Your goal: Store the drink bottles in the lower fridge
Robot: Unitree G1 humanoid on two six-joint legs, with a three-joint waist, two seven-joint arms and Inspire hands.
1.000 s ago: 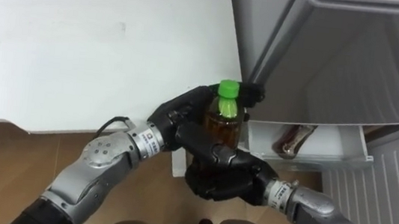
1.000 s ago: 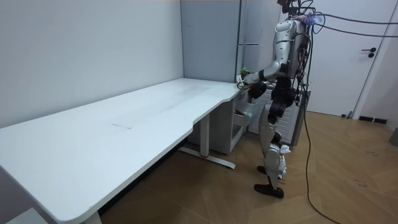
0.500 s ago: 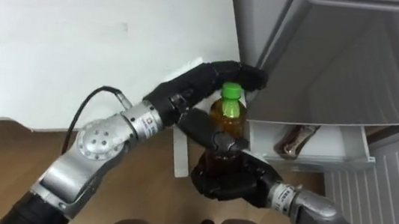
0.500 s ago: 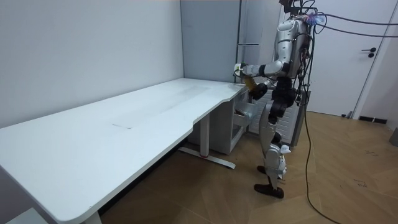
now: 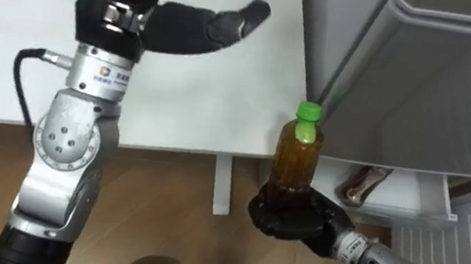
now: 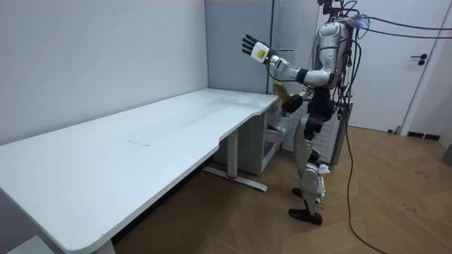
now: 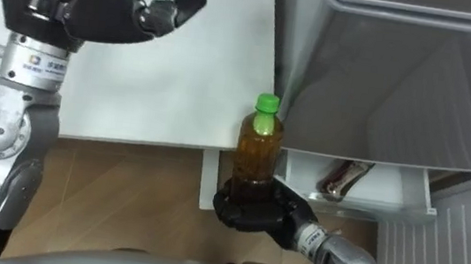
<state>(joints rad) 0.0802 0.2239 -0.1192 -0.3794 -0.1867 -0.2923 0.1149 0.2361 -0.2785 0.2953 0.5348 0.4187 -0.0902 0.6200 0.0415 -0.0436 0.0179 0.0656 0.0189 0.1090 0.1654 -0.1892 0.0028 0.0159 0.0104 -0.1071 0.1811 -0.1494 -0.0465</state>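
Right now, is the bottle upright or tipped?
Roughly upright: the bottle has its green cap on top, and the right hand is curled round its base.

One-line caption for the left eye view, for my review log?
Right hand grips an upright green-capped drink bottle beside the open fridge drawer; left hand raised open above the white table.

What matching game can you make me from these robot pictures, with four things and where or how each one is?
Things:
1. brown drink bottle
2. bottle cap
3. left hand
4. dark bottle

Places or states:
A. lying in the white drawer
B. upright in the right hand
C. green
D. open, up over the white table

Pairs: 1-B, 2-C, 3-D, 4-A.
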